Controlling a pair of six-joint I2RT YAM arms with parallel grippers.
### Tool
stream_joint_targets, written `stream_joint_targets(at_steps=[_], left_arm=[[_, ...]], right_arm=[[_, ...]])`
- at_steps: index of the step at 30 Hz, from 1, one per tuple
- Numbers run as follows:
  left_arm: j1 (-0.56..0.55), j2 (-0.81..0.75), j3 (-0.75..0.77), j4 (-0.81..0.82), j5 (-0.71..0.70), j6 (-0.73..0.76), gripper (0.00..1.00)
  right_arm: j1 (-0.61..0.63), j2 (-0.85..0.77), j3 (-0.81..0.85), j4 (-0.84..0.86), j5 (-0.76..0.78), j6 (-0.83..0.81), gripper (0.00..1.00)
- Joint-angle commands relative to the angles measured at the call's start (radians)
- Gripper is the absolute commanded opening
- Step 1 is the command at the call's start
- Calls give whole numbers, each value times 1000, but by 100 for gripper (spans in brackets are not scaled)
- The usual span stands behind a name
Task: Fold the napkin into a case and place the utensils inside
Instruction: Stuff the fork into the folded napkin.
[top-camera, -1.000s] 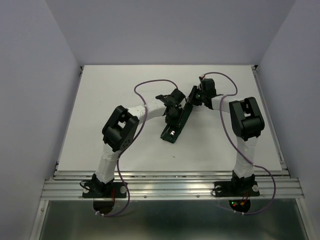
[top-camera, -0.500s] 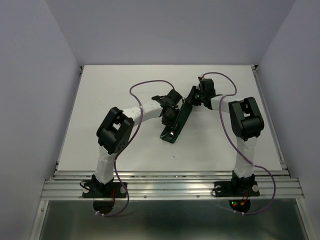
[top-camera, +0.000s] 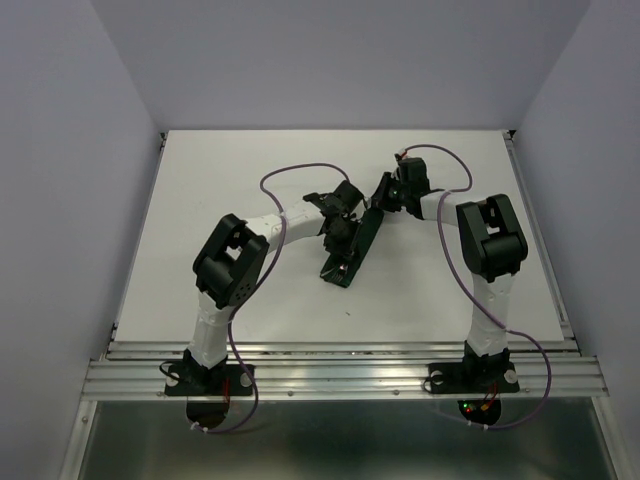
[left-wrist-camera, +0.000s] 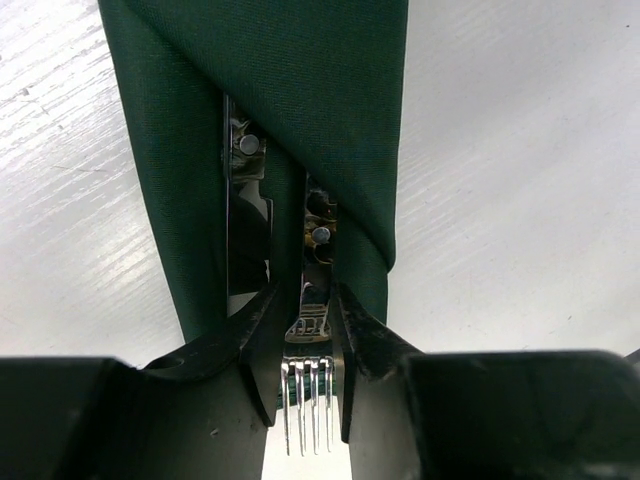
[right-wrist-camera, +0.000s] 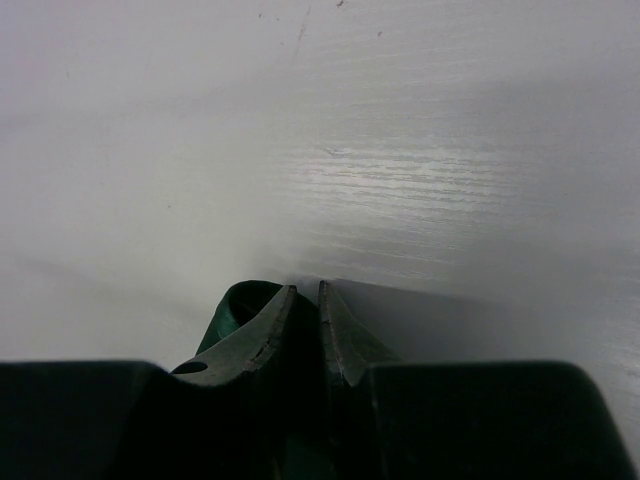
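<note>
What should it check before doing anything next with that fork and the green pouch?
1. Fork sits between the left jaws: ok.
2. Left jaws tight on the fork: cannot tell.
3. Fork handle entering the case: ok, tines stick out.
4. Knife tucked in the case: ok.
5. Right jaws pinching the case's far end: ok.

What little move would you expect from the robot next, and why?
Probably the left end effector slides the fork deeper into the case: its prongs stick out, the knife lies inside, and the right end effector pinches the case's far end.
</note>
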Motion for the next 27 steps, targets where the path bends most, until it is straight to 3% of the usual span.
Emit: stream_joint_targets(at_steps=[1,27], left_arm=[[-5,-41,-11,12,38,18,35],[-22,-27,-19,-8,24,23,36]], right_arm=[[15,-2,-28,-72,21,-11,21],[25,7,-14,-73,18,-8,21]])
